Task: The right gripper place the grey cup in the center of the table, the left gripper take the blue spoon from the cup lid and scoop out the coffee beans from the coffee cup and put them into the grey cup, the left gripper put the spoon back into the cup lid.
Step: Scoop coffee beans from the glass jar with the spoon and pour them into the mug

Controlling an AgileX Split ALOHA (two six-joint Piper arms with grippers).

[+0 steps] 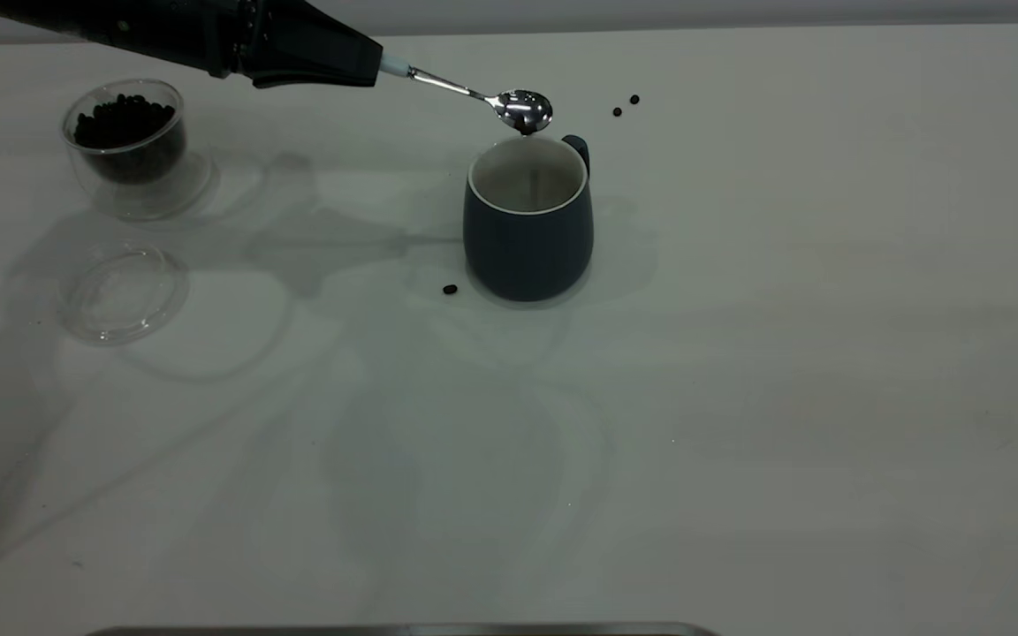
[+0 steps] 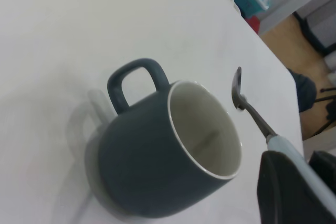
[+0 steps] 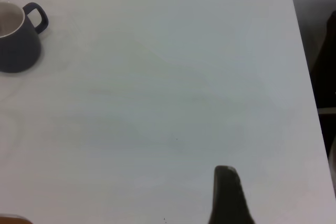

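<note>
At the far left of the exterior view the coffee cup [image 1: 127, 146] stands near the table's [image 1: 827, 397] left edge, loaded with coffee beans [image 1: 125, 119], well to the left of and below the jaws of the left gripper [image 1: 359, 66]; nearer the camera, just apart from the cup, the cup lid [image 1: 123, 293] lies flat and bare. The left gripper reaches in from the upper left with its jaws clenched on the pale handle of the blue spoon [image 1: 482, 95], and the spoon sticks out ahead of the jaws so that its bowl hangs over the far rim of the grey cup [image 1: 527, 221]. A dark speck clings under the bowl, possibly a bean, though it is too small to be sure. The grey cup sits upright near the table's middle, directly ahead of and below the jaws, handle turned to the far right. One stray bean [image 1: 450, 289] lies just beside the cup's base on its near left, and two more [image 1: 625, 105] lie beyond the handle. Right of the cup the tabletop runs open out to its rounded far corner. The right gripper [image 3: 227, 195] hangs over that open right side, well apart from the cup, and its jaws stand part open.
</note>
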